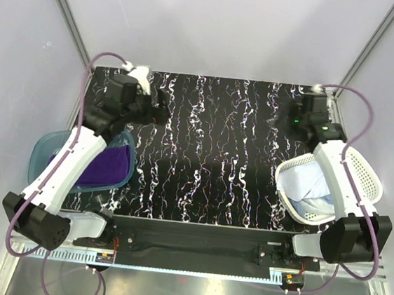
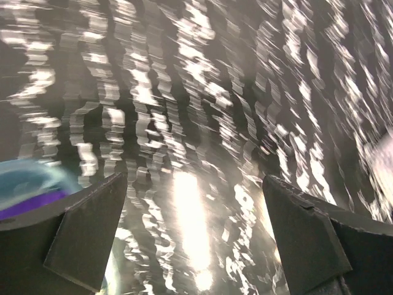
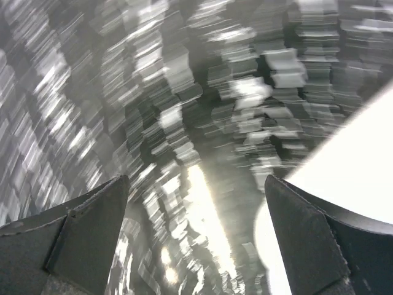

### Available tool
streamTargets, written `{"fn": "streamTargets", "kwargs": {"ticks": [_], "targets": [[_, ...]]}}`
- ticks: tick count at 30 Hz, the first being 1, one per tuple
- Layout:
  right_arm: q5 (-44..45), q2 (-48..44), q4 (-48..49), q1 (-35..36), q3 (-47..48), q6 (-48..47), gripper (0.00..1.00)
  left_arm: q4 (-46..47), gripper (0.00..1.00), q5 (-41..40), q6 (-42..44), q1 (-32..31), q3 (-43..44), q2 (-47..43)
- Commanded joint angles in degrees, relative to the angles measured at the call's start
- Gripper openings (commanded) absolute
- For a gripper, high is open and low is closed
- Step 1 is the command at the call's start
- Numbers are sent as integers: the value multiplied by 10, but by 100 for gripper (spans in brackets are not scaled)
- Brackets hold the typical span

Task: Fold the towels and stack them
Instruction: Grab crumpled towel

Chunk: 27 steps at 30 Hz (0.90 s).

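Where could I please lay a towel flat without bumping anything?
The black mat is bare across its middle, between the teal tub and the white basket. Both sides are crowded: the left arm overhangs the purple towel, the right arm the light blue towel.

Top external camera looks steeply down from above and behind the arm bases, with the whole black marbled table (image 1: 214, 121) in frame, teal tub (image 1: 37, 155) on the left and white basket (image 1: 367, 172) on the right. Left wrist view sits low and close over that tabletop, peering out past the left gripper (image 2: 193, 179), and it catches the tub's edge at lower left. Right wrist view does likewise past the right gripper (image 3: 196, 181), filled with blurred tabletop.
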Motion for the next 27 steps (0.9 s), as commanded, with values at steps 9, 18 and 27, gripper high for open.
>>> {"fn": "streamTargets", "kwargs": {"ticks": [9,18,27], "targets": [[130,-10,-160,-274,-49,161,100,76,99,62,4,-139,-135,-44],[73,48,-105,-299,-88,187,89,39,99,25,18,-159,-120,-40],[71,125,-81,-299,-96,230,76,8,99,2,25,-158,-111,-30]]}}
